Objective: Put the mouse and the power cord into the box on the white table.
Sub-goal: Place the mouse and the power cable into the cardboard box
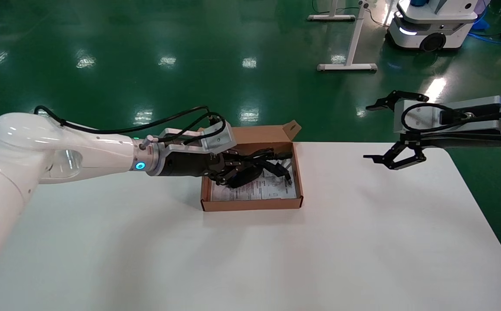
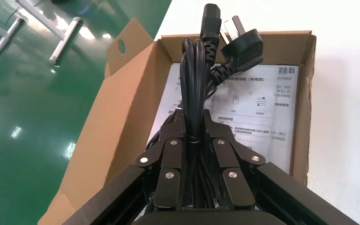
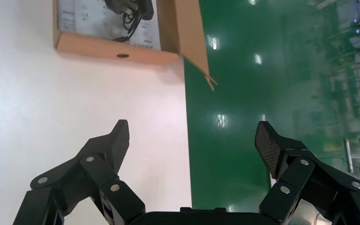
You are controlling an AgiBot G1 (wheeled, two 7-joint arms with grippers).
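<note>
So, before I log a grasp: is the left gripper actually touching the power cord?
Touching. The left wrist view shows the left gripper with its fingers closed against both sides of the power cord bundle, above the box.

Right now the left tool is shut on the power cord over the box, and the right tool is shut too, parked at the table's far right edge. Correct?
Not quite. The right tool is open: the right wrist view shows its fingers spread wide with nothing between them. The rest holds: the left tool is shut on the power cord over the box, and the right tool is parked at the white table's far right edge.
</note>
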